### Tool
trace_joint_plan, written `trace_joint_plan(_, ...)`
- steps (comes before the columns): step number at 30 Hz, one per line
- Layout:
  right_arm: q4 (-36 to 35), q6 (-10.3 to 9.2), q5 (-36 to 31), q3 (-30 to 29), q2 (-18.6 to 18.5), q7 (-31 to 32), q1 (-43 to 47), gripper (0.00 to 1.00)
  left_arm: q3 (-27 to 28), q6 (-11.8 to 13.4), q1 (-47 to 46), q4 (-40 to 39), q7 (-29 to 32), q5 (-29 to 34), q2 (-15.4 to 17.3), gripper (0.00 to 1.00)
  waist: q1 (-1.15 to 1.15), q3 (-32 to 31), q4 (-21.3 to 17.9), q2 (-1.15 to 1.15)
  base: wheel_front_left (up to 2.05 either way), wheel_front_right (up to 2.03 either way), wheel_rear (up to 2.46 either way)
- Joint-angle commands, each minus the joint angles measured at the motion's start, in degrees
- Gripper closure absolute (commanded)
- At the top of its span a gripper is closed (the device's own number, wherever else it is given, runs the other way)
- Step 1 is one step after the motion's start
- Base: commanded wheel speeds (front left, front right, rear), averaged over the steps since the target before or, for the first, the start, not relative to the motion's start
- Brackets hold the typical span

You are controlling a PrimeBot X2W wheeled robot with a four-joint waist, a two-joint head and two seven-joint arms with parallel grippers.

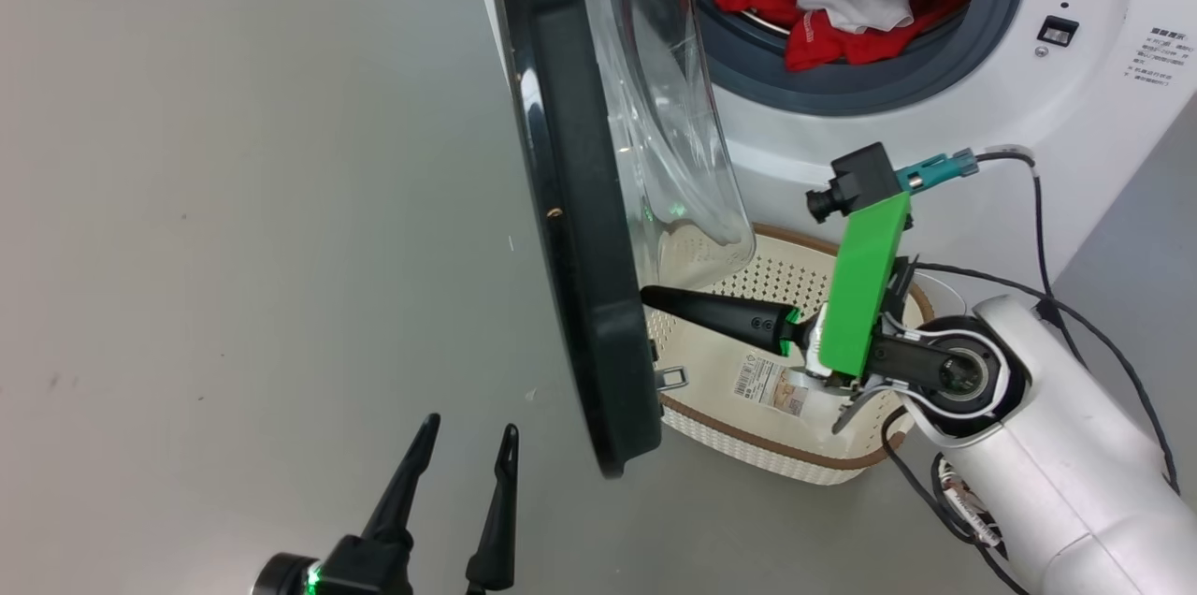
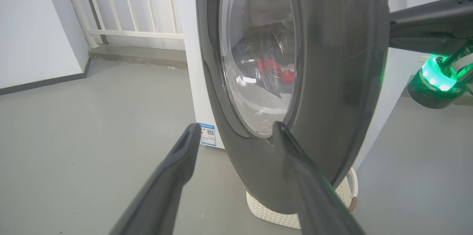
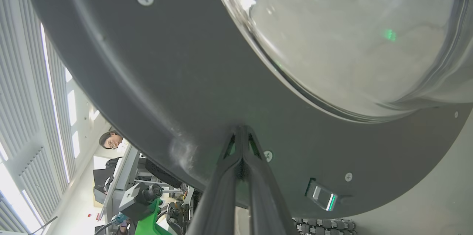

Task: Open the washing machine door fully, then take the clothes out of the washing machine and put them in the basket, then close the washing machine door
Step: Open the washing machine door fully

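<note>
The large round washing machine door (image 1: 570,202), with a wide glossy black rim and a bulging clear glass window, is seen edge-on in the middle of the head view, swung well away from the big white front-loading washing machine (image 1: 1075,137) at the upper right. The soft red and white clothes (image 1: 842,6) are seen inside the steel drum, at the top of the frame, partly lying on the grey rubber ring. The small cream-white perforated basket (image 1: 748,445) with a brown rim is placed on the grey floor (image 1: 234,249), below the drum opening and just behind the lower part of the door; a paper sticker (image 1: 771,384) is seen on its bottom.

The right gripper (image 1: 650,297) is stretched across the basket from the lower right, its two dark fingers pressed together with nothing between them; in the right wrist view the tip (image 3: 241,129) appears to touch the inner side of the black rim. The left gripper (image 1: 470,427) is found at the lower left, with fingers spread apart and nothing held, near the outer face of the door.
</note>
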Motion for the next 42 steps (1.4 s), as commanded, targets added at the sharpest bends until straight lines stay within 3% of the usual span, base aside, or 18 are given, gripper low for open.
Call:
trace_joint_plan(1, -1.5, 0.39, -0.8, 0.9, 1.6, 0.3, -1.7, 1.0, 2.1, 0.4, -0.3, -1.7, -0.5, 0.3, 0.5, 0.0, 0.0, 0.0, 0.0, 0.0, 0.0, 0.0, 0.0)
trace_joint_plan(18, -0.8, 0.39, -1.3, 1.3, 3.1, -0.8, -1.3, 1.0, 3.0, 0.5, 0.5, -1.9, -0.5, 0.2, 0.5, 0.0, 0.0, -0.7, 0.0, 0.0, 0.0, 0.0, 0.0)
trace_joint_plan(19, -0.8, 0.39, -1.4, 1.3, 3.0, -1.0, -1.1, 0.95, 3.0, 0.5, 0.5, -1.9, -0.5, 0.1, 0.5, 0.0, 0.0, -0.7, -0.1, 0.0, 0.0, 0.0, 0.0)
trace_joint_plan(22, -0.6, 0.39, -2.1, 1.1, 2.2, -2.0, -0.4, 0.53, 3.1, 0.2, 0.4, -1.5, -0.5, 0.2, 0.5, 0.0, 0.0, -0.9, -0.2, 0.0, 0.0, 0.0, 0.0)
trace_joint_plan(23, -0.6, 0.39, -2.2, 1.0, 1.9, -2.4, -0.1, 0.35, 3.1, 0.1, 0.3, -1.4, -0.5, 0.2, 0.5, 0.0, 0.0, -1.0, -0.2, 0.0, 0.0, 0.0, 0.0)
trace_joint_plan(24, -0.6, 0.39, -2.3, 0.9, 1.6, -2.8, 0.2, 0.27, 3.2, -0.1, 0.3, -1.3, -0.5, 0.2, 0.5, 0.0, 0.0, -1.1, -0.3, 0.0, 0.0, 0.0, 0.0)
trace_joint_plan(25, -0.6, 0.39, -2.4, 0.7, 1.3, -3.1, 0.6, 0.02, 3.2, -0.2, 0.3, -1.1, -0.5, 0.2, 0.5, 0.0, 0.0, -1.2, -0.3, 0.0, 0.0, 0.0, 0.0)
trace_joint_plan(42, -1.5, 0.39, -3.4, -1.2, -4.4, -11.0, 9.5, 0.0, 5.2, -2.4, -0.1, 1.4, -0.5, 1.3, 0.5, 0.0, 0.0, -3.2, -2.3, 0.0, 0.0, 0.0, 0.0)
